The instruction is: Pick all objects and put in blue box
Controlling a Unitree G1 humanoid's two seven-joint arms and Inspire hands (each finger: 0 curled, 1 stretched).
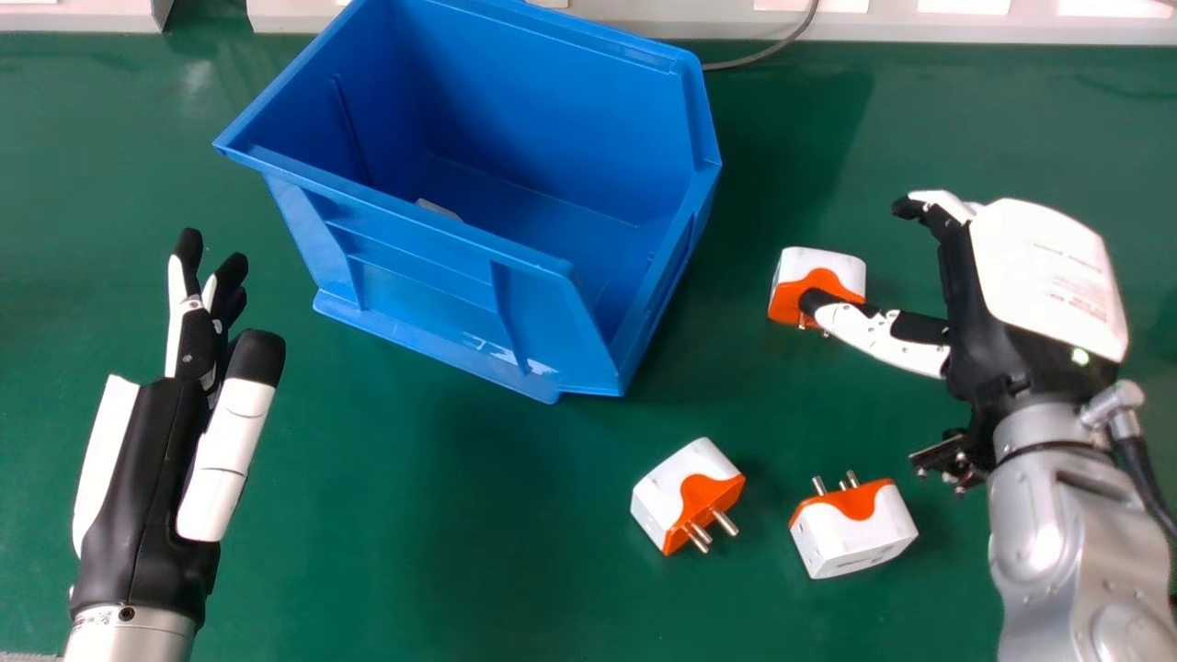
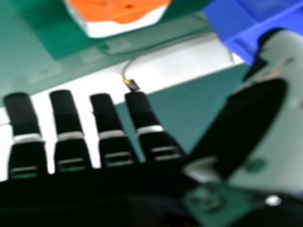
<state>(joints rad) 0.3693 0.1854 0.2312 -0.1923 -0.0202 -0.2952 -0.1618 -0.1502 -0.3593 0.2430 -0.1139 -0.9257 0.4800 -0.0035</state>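
The right hand (image 1: 1030, 294) is hanging released, grasping nothing; the nearest adapter (image 1: 829, 264) is lying by its thumb; centring the palm over it before closing would be giving a steadier grip.

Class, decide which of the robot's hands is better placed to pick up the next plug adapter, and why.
Probably the right hand: its thumb overlaps the farthest adapter in the head view, while the left hand is across the box.

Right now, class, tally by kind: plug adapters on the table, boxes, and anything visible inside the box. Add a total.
Plug adapters: 3
Blue box: 1
Whitish thing inside, mostly hidden, kind unclear: 1
Total: 5
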